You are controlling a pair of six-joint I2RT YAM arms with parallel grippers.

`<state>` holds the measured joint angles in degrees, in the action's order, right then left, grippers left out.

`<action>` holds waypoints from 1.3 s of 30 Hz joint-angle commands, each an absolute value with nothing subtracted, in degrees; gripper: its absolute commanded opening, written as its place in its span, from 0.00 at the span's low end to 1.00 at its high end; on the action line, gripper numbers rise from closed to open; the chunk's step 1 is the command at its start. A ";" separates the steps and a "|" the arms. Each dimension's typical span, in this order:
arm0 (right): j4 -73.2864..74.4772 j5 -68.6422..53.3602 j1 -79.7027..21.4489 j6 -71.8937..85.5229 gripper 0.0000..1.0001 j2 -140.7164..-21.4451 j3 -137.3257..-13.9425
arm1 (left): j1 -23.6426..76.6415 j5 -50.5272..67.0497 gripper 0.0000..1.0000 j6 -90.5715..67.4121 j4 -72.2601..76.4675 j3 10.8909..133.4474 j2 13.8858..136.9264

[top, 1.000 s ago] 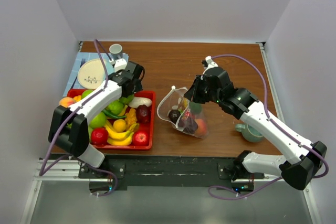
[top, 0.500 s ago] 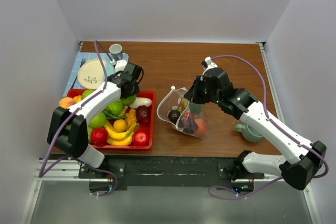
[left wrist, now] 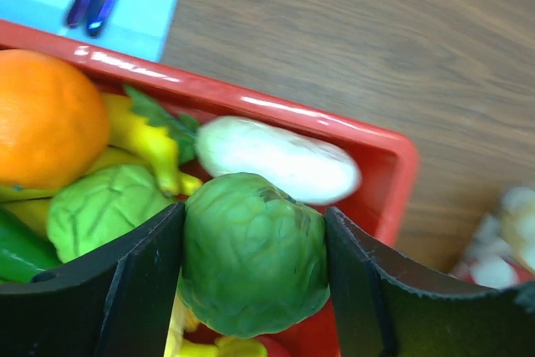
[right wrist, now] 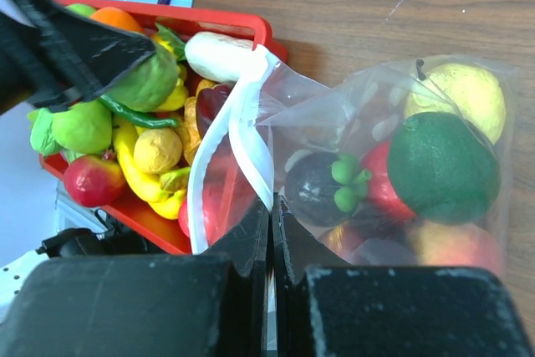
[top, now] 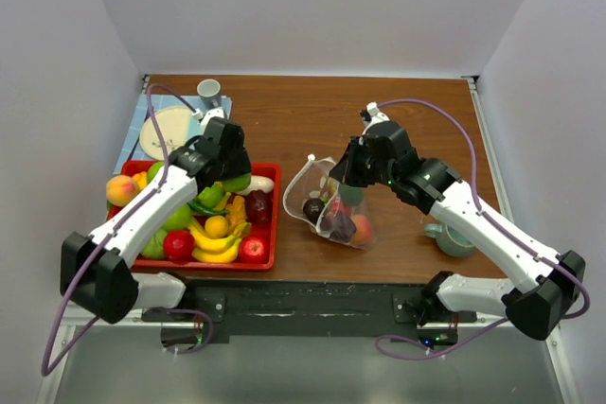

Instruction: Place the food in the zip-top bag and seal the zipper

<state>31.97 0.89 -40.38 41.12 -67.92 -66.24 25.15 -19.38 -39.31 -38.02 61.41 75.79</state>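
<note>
My left gripper (left wrist: 255,261) is shut on a round, wrinkled green fruit (left wrist: 255,252) just above the back right part of the red tray (left wrist: 334,123). The top view shows this gripper (top: 233,175) and fruit (top: 238,183) over the tray (top: 277,207). The tray holds bananas, apples, an orange, green fruits and a white vegetable (left wrist: 280,160). My right gripper (right wrist: 271,206) is shut on the mouth edge of the clear polka-dot bag (right wrist: 401,156) and holds its mouth up. The white zipper strip (right wrist: 251,152) loops open toward the tray. Several fruits lie in the bag (top: 333,205).
A plate (top: 169,131) on a blue mat and a grey cup (top: 209,92) are at the back left. A teal mug (top: 453,237) stands right of the bag under my right arm. A peach (top: 120,188) sits at the tray's left edge.
My left arm has swung its elbow out to the left, and the gripper has risen slightly with the green fruit. The right arm and bag have not moved.
</note>
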 commanded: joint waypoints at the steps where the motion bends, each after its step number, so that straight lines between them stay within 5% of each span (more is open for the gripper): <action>1: 29.97 0.18 -40.43 40.87 0.00 -69.08 -66.80 | 26.54 -10.03 0.20 -36.91 -33.84 61.96 69.62; 21: 31.99 2.02 -40.43 41.84 0.00 -67.50 -68.82 | 50.71 -5.45 0.24 -45.79 -24.00 71.80 78.74; 24: 32.69 2.90 -40.43 41.84 0.00 -66.71 -68.82 | 51.15 -4.49 0.43 -45.35 -22.68 72.77 81.12; 25: 32.96 3.07 -40.43 41.84 0.00 -66.62 -68.82 | 51.15 -4.05 0.59 -45.35 -22.50 73.12 81.82; 28: 33.49 3.78 -40.43 41.84 0.00 -66.10 -68.91 | 51.42 -3.96 0.84 -44.83 -22.15 73.83 82.00; 33: 33.75 4.39 -40.43 41.66 0.00 -65.57 -68.73 | 51.42 -4.39 0.99 -44.03 -22.24 74.09 80.51; 39: 33.57 4.22 -40.43 41.66 0.00 -65.74 -68.64 | 51.50 -5.09 0.98 -44.03 -24.17 75.58 78.32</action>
<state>33.36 4.69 -40.07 41.39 -66.67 -66.52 51.20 -4.51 -44.14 -26.68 71.44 82.26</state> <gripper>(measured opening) 0.011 0.992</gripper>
